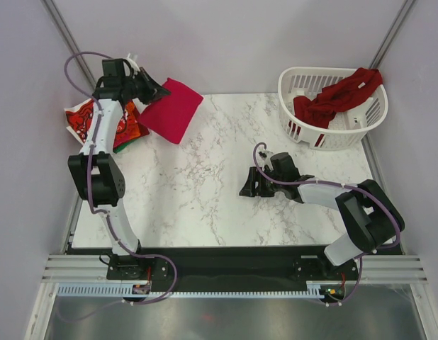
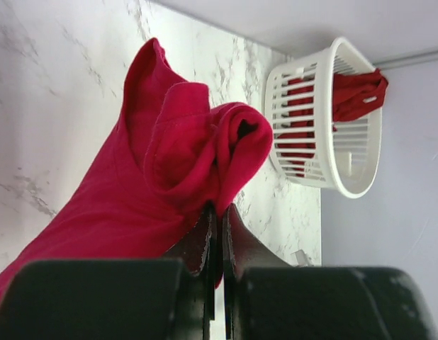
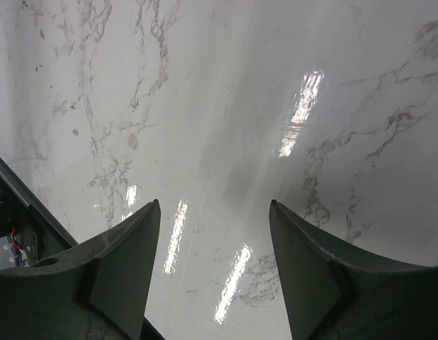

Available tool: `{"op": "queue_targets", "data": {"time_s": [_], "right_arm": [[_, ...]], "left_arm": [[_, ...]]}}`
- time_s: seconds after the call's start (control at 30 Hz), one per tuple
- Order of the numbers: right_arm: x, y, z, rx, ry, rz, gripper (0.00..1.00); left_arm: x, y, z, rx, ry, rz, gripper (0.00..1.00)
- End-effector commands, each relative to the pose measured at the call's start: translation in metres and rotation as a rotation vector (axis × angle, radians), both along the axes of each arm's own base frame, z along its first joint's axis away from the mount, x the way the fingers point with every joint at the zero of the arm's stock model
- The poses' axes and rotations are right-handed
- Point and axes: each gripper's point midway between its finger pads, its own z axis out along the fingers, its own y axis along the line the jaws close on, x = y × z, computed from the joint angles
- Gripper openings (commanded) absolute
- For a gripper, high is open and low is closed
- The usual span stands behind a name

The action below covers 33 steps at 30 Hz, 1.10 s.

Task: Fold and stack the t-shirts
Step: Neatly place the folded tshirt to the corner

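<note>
Top external view, starting farthest left of the white basket (image 1: 286,85): a red tee with white script (image 1: 81,117) lies folded on a stack at the tabletop (image 1: 198,177) edge, as far from the basket as anything here. An orange layer shows at its basket-facing side, partly hidden under my left arm.

Next toward the basket is my left claw (image 2: 219,219), reaching to the far edge of the tabletop. My left wrist view shows its fingers pressed together on a bunched fold of the bright red tee (image 1: 173,110). The cloth rolls up over the fingertips and spreads away in a broad folded panel. From above, that panel sits between the scripted tee and the basket, nearer the scripted tee, with one corner running toward my left arm. I cannot tell whether it rests on the marble or hangs just above it.

Closer to the basket, and on its near side, my right claw (image 3: 215,269) is low over bare marble. Its fingers are spread wide and hold nothing.

The basket stands at the far right corner of the tabletop. A dark red tee (image 1: 339,95) is heaped inside it, one end draped over the rim on the side away from my arms.
</note>
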Motion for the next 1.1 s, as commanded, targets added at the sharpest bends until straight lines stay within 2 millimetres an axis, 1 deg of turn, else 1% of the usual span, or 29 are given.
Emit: {"op": "queue_targets", "data": {"time_s": [0.0,0.03,0.07,0.1,0.17,0.2,0.23,0.3,0.33,0.37,0.4,0.43,0.47,0.5,0.57,0.6,0.63,0.7,0.73,0.8,0.83,0.87,0.9,0.93,1.0,1.03,1.07], "right_arm": [[0.004,0.004,0.005,0.026,-0.033,0.02,0.71],[0.004,0.004,0.005,0.025,-0.034,0.021,0.71],[0.004,0.004,0.005,0.026,-0.034,0.022,0.71],[0.004,0.004,0.006,0.028,-0.034,0.021,0.72],[0.004,0.004,0.005,0.028,-0.034,0.021,0.71],[0.005,0.004,0.006,0.029,-0.035,0.02,0.72],[0.004,0.004,0.005,0.028,-0.034,0.022,0.71],[0.004,0.005,0.005,0.029,-0.032,0.023,0.71],[0.004,0.004,0.004,0.028,-0.031,0.022,0.72],[0.004,0.004,0.004,0.028,-0.031,0.022,0.72],[0.004,0.004,0.005,0.03,-0.029,0.02,0.72],[0.004,0.004,0.004,0.029,-0.028,0.022,0.72],[0.004,0.005,0.005,0.03,-0.029,0.023,0.72],[0.004,0.005,0.005,0.03,-0.03,0.024,0.72],[0.004,0.004,0.004,0.028,-0.027,0.022,0.72],[0.004,0.005,0.004,0.029,-0.026,0.023,0.72],[0.004,0.005,0.004,0.028,-0.027,0.024,0.72],[0.004,0.005,0.004,0.03,-0.025,0.024,0.72],[0.004,0.005,0.003,0.029,-0.023,0.024,0.72],[0.004,0.005,0.003,0.028,-0.024,0.025,0.72],[0.004,0.005,0.003,0.028,-0.024,0.025,0.72],[0.004,0.005,0.004,0.029,-0.025,0.025,0.72],[0.004,0.005,0.004,0.03,-0.022,0.023,0.72],[0.005,0.004,0.004,0.028,-0.024,0.023,0.72],[0.004,0.004,0.002,0.027,-0.021,0.023,0.72],[0.005,0.004,0.003,0.027,-0.021,0.023,0.72],[0.005,0.004,0.003,0.027,-0.021,0.023,0.73]], "left_arm": [[-0.018,0.019,0.099,0.012,-0.203,0.001,0.02],[-0.019,0.032,0.118,0.007,-0.236,0.028,0.02],[-0.021,0.038,0.127,-0.002,-0.246,0.036,0.02],[-0.022,0.052,0.134,-0.007,-0.246,0.064,0.02],[-0.03,0.064,0.159,-0.009,-0.293,0.092,0.02],[-0.032,0.069,0.167,-0.008,-0.31,0.103,0.02],[-0.037,0.081,0.182,-0.003,-0.343,0.13,0.02],[-0.042,0.094,0.194,-0.009,-0.362,0.155,0.02],[-0.043,0.111,0.198,-0.008,-0.369,0.187,0.02],[-0.044,0.118,0.203,-0.015,-0.38,0.193,0.02],[-0.043,0.126,0.204,-0.025,-0.378,0.201,0.02],[-0.044,0.142,0.209,-0.036,-0.386,0.224,0.02],[-0.041,0.152,0.205,-0.043,-0.375,0.246,0.02],[-0.04,0.169,0.201,-0.049,-0.364,0.281,0.02],[-0.036,0.18,0.187,-0.086,-0.32,0.294,0.02],[-0.033,0.187,0.177,-0.097,-0.294,0.307,0.02],[-0.031,0.196,0.163,-0.11,-0.257,0.326,0.02],[-0.027,0.206,0.141,-0.111,-0.212,0.348,0.02],[-0.025,0.217,0.118,-0.118,-0.16,0.376,0.02],[-0.02,0.234,0.086,-0.131,-0.091,0.417,0.02],[-0.018,0.25,0.055,-0.155,-0.027,0.443,0.02],[-0.017,0.258,0.04,-0.172,0.007,0.456,0.02],[-0.018,0.27,0.028,-0.18,0.029,0.479,0.03],[-0.015,0.279,0.008,-0.193,0.066,0.489,0.04],[-0.013,0.29,-0.002,-0.187,0.077,0.508,0.14],[-0.012,0.3,-0.002,-0.172,0.063,0.518,0.19],[-0.01,0.307,-0.006,-0.165,0.065,0.534,0.26]]}}
